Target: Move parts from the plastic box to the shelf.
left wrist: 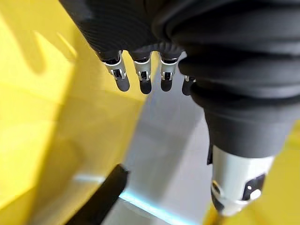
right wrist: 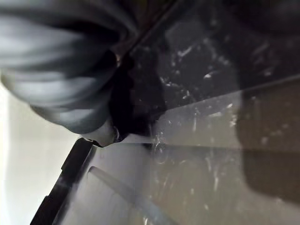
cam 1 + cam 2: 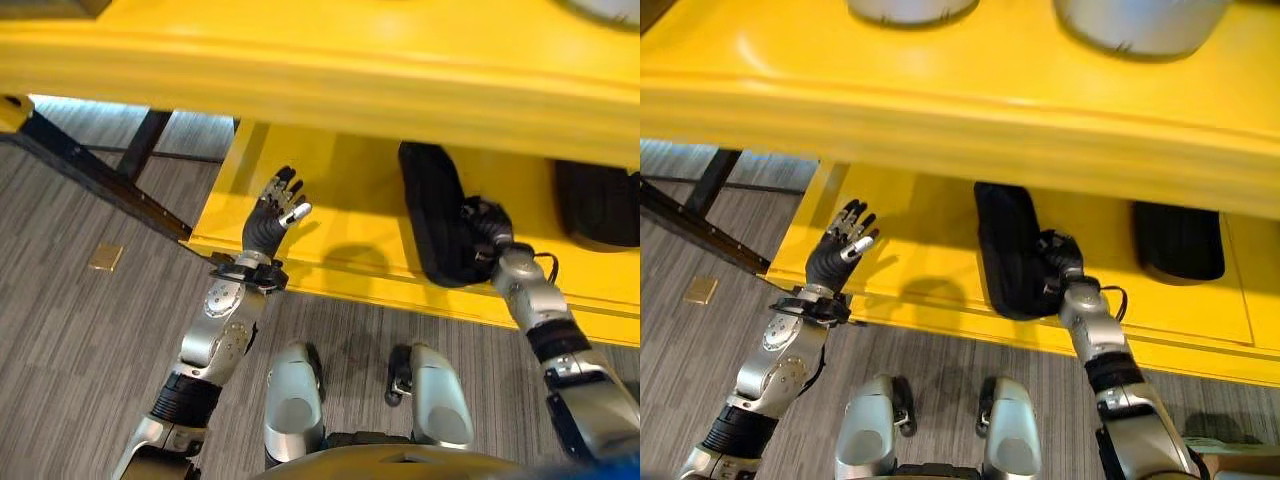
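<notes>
**G1 parking a black part on the yellow shelf**

Standing next to this thing while it works the yellow shelf (image 3: 940, 250). The right robot hand (image 3: 1058, 258) is reaching onto the lower level and sits right against a long black part (image 3: 1006, 250) that is at about shelf level, near the front edge. Its fingers look wrapped onto the side of the part, though the wrist camera is so close and dark that I honestly can't tell if it's gripping or just resting there

The left robot hand (image 3: 277, 208) hovers over the bare left end of the same level, fingers spread and relaxed, holding nothing, well apart from the part

Another black part (image 3: 1178, 240) is already lying further to the right on that level, and a couple of pale round tubs (image 3: 1138, 22) sit on the shelf level above. There's a small tan tag thing (image 3: 105, 258) on the floor off to the left

My read: this is the placing step, though I can't say if the part is still held or fully down on the shelf yet. Next it needs to finish setting it down and let go cleanly, if it hasn't already, and pull the arm back under that upper ledge without dragging the part off the front edge, then go back to the box for another
</notes>
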### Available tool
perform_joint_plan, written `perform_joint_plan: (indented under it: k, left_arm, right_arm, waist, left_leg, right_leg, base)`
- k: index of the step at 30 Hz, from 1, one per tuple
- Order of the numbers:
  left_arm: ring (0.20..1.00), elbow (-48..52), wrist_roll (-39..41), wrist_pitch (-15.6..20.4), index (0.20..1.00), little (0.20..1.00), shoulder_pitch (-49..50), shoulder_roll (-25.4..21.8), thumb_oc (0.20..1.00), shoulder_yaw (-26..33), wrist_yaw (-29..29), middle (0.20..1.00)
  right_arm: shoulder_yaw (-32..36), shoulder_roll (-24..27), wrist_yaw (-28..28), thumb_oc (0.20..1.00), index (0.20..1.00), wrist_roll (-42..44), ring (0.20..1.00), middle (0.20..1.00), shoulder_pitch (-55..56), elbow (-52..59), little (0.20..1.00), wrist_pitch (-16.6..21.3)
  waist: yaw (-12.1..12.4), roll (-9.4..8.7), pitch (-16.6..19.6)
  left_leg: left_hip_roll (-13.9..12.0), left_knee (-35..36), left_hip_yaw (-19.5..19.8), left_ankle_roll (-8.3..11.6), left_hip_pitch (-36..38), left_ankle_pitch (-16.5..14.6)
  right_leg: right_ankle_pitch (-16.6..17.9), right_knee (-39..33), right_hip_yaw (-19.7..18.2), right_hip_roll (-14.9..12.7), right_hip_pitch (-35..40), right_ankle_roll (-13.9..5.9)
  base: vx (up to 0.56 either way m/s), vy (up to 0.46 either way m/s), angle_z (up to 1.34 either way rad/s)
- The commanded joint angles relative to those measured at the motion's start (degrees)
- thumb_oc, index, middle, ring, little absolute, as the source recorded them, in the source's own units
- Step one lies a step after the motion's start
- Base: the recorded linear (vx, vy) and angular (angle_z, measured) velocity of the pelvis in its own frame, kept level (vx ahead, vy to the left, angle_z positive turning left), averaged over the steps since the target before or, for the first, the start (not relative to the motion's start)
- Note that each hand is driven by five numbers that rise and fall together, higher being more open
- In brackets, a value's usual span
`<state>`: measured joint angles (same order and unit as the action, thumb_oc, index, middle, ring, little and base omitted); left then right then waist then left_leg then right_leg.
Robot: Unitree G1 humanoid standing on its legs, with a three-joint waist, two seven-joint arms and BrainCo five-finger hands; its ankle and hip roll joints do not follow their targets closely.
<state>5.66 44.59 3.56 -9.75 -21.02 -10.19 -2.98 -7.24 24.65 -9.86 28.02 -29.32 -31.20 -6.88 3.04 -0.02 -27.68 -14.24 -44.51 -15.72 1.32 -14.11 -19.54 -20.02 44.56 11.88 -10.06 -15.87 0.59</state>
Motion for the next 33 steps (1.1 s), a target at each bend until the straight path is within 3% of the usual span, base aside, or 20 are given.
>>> perform_joint_plan:
  k: [1,6,16,26,31,33]
  left_arm:
    - [1.000,6.6,4.9,4.1,1.000,1.000,0.1,0.5,1.000,-0.9,-1.9,1.000]
    - [1.000,6.2,4.4,4.1,1.000,1.000,-3.0,0.7,1.000,-2.8,-3.1,1.000]
    - [1.000,4.3,4.5,5.7,1.000,1.000,-8.0,1.1,1.000,-7.3,-4.1,1.000]
    - [1.000,2.3,6.0,7.7,1.000,1.000,-11.2,0.1,1.000,-10.2,-3.6,1.000]
    - [1.000,1.2,6.1,9.5,1.000,1.000,-12.1,0.0,1.000,-11.2,-3.0,1.000]
    - [1.000,0.8,6.0,9.8,1.000,1.000,-12.6,0.0,1.000,-11.8,-3.3,1.000]
  right_arm:
    - [1.0,-1.2,-0.9,0.200,0.200,1.9,0.200,0.200,-0.3,-1.9,0.200,0.0]
    - [1.1,1.0,-1.3,0.200,0.200,1.1,0.200,0.200,-5.2,-6.3,0.200,-0.1]
    - [-2.4,6.9,-1.8,0.200,0.200,-1.6,0.200,0.200,-17.2,-16.3,0.200,-2.7]
    - [-5.3,9.3,-4.5,0.200,0.200,1.8,0.200,0.200,-28.8,-26.3,0.200,-4.9]
    - [-5.5,8.6,-7.1,0.200,0.200,7.0,0.200,0.200,-30.7,-28.8,0.200,-5.7]
    - [-5.8,8.0,-8.6,0.200,0.200,4.7,0.200,0.200,-31.9,-30.8,0.200,-5.4]
  waist:
    - [1.3,-0.89,1.9]
    - [1.3,-1.50,0.2]
    - [1.5,-0.95,-2.1]
    - [1.7,1.43,-2.1]
    - [1.4,2.00,-2.1]
    - [1.3,2.29,-2.1]
  left_leg:
    - [0.2,-2.6,-1.5,-3.47,-0.7,-0.1]
    - [-1.3,-7.8,-1.4,-3.45,-4.5,-2.2]
    - [-1.3,-14.4,1.2,-3.34,-10.6,-5.0]
    - [-0.8,-10.7,1.8,-1.45,-12.7,-3.1]
    - [-1.1,-9.3,1.7,-0.87,-12.6,-2.5]
    - [-1.2,-8.6,1.6,-0.51,-12.4,-2.3]
  right_leg:
    - [4.4,2.6,7.1,-5.3,1.0,-0.72]
    - [3.2,6.9,7.3,-6.8,-3.0,-0.68]
    - [1.0,13.9,4.5,-9.1,-11.1,-1.21]
    - [1.1,13.8,2.4,-9.3,-15.5,-2.53]
    - [1.3,13.3,1.9,-9.3,-16.0,-2.74]
    - [1.2,13.1,1.7,-9.2,-16.1,-2.78]
  base:
    - [-0.09,-0.015,0.12]
    - [-0.12,-0.012,0.03]
    - [-0.09,0.029,0.06]
    - [-0.05,0.041,-0.03]
    - [-0.03,0.019,0.01]
    - [0.00,0.000,0.00]
